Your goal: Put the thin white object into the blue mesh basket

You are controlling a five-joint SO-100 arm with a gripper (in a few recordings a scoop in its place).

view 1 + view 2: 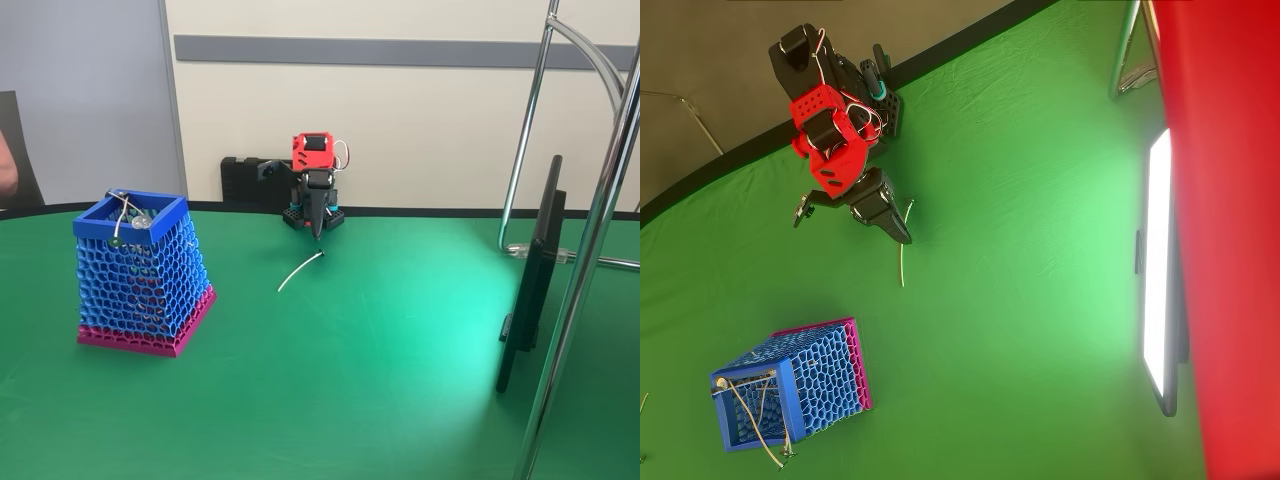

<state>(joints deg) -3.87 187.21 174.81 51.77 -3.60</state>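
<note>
Black two-finger claw (902, 232) empty, tip pointing down; thin curved white plastic strip (903, 262) just beyond it; blue honeycomb-mesh basket (750, 378) well apart.

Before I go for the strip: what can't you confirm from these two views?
- Gripper jaws: end-on in the fixed view, dark from overhead; open or shut unclear.
- Thin white object: its far end lies below the fingertips; exact gap unclear.
- Blue mesh basket floor: hidden by mesh and the wire across the rim.
</note>
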